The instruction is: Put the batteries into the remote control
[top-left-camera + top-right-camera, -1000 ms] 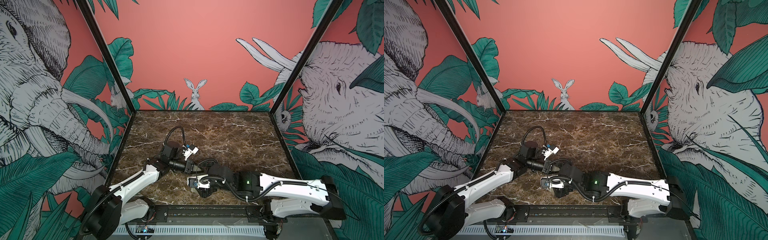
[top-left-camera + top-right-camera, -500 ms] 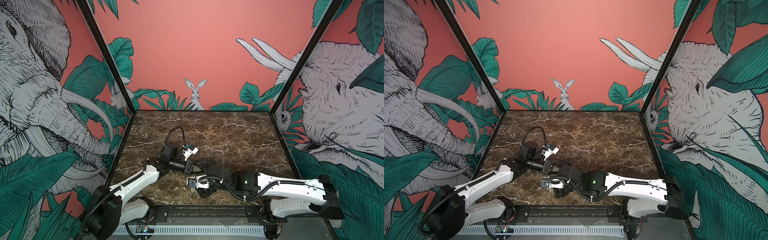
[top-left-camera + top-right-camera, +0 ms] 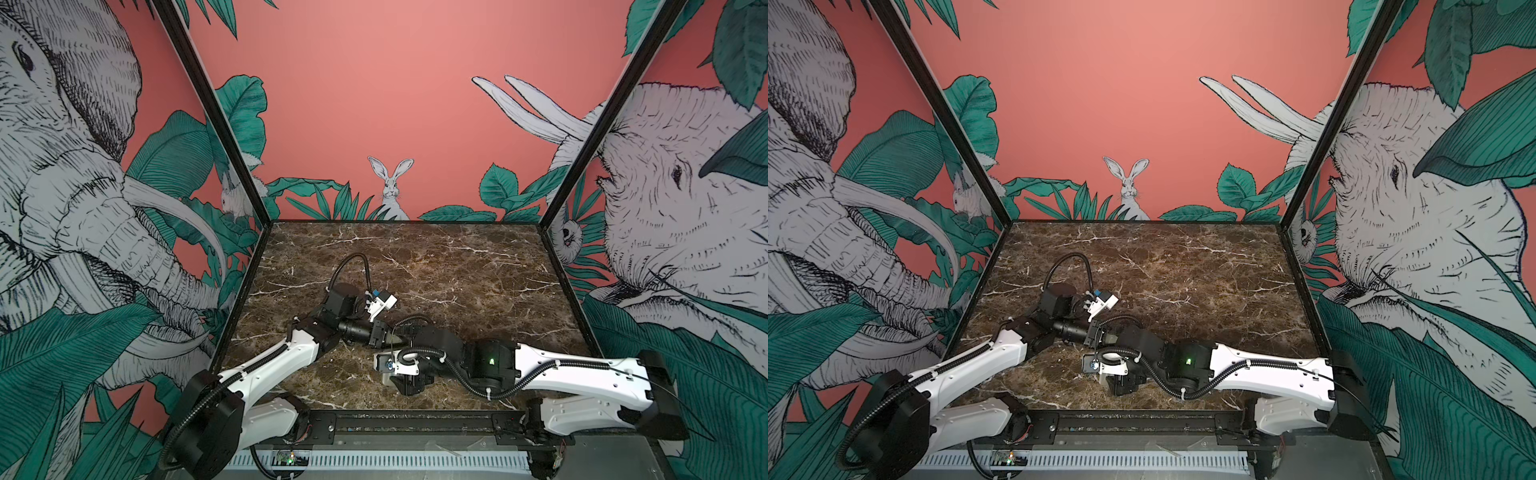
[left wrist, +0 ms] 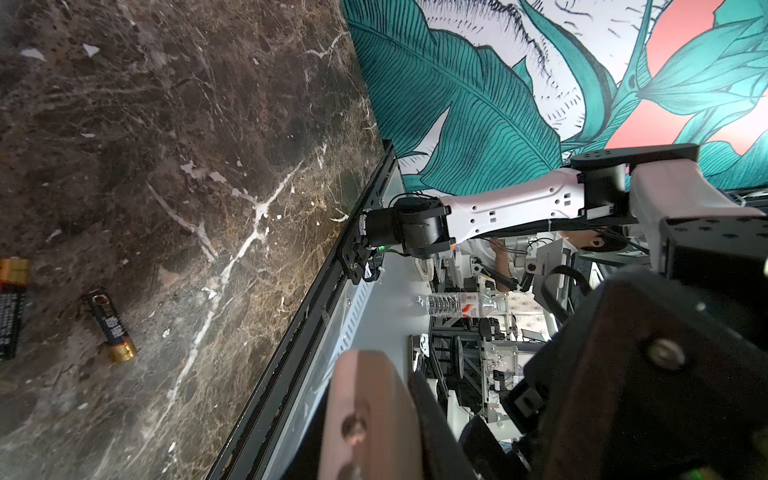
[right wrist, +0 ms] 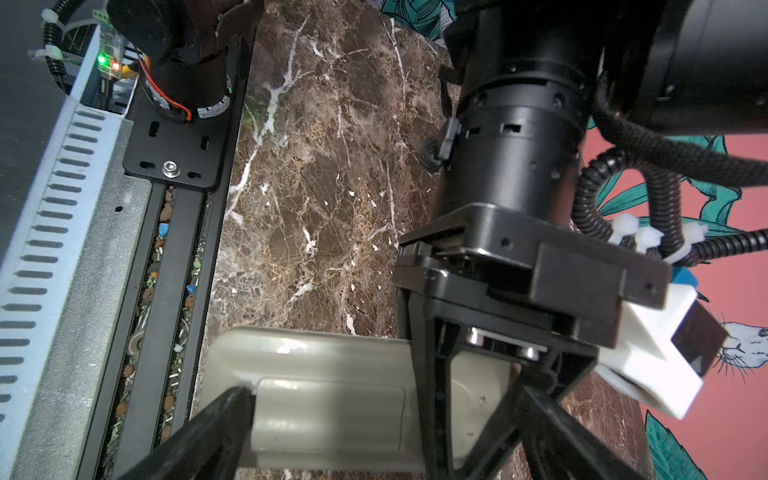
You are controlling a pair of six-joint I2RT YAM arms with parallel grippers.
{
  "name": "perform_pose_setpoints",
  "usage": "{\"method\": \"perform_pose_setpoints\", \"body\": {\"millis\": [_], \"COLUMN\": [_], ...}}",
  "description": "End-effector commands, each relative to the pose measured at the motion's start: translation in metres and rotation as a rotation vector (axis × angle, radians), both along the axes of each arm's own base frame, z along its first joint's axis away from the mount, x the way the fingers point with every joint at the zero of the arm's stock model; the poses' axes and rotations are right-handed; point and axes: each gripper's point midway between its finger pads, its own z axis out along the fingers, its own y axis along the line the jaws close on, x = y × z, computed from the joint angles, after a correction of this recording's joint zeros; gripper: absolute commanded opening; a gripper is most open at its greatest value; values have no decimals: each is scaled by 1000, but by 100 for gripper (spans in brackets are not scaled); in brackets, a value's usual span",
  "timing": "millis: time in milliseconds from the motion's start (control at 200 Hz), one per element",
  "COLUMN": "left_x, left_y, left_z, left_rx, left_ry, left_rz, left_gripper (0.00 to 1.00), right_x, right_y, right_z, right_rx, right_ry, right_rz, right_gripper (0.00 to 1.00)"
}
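The remote control [image 5: 311, 361] is held back up above the marble near the front edge, its greyish-beige battery cover [image 5: 328, 411] in place. My right gripper [image 5: 378, 415] hangs open over it, one fingertip [image 5: 232, 403] at the cover's edge. In both top views the right gripper [image 3: 409, 384] [image 3: 1123, 386] hides the remote. My left gripper [image 5: 515, 372] [image 3: 388, 334] is closed on the remote's other end. In the left wrist view two batteries lie on the marble: one [image 4: 110, 324] in full view, one [image 4: 12, 270] cut off by the frame's edge.
A black rail [image 5: 166, 291] and a slotted grey duct [image 5: 62, 249] run along the table's front edge beside the remote. Painted walls close in the marble table [image 3: 415, 270] on three sides. The two wrists sit close together near the front centre.
My right arm has edged slightly to the left over the remote. The left arm has stayed put, and neither gripper's jaws have moved.
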Motion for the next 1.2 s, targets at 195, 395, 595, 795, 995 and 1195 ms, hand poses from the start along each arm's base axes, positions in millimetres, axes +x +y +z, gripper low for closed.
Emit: {"method": "perform_pose_setpoints", "body": {"millis": [195, 395, 595, 795, 995, 1195], "left_x": [-6, -7, -9, -10, -10, -9], "left_y": [2, 2, 2, 2, 2, 2], "left_z": [4, 4, 5, 6, 5, 2], "left_rx": [-19, -22, -42, -46, -49, -45], "left_ry": [-16, -14, 8, 5, 10, 15], "left_rz": [-17, -19, -21, -22, -20, -17], "left_gripper": [0, 0, 0, 0, 0, 0], "right_x": [-2, 12, 24, 29, 39, 45], "right_y": [-2, -4, -6, -8, -9, -11], "right_z": [-10, -14, -14, -14, -9, 5], "right_rx": [-17, -47, -75, -93, -100, -54], "right_ry": [37, -18, -62, -111, -158, -189], "right_rz": [4, -59, -106, -118, -158, -193], "right_gripper": [99, 99, 99, 99, 99, 99]}}
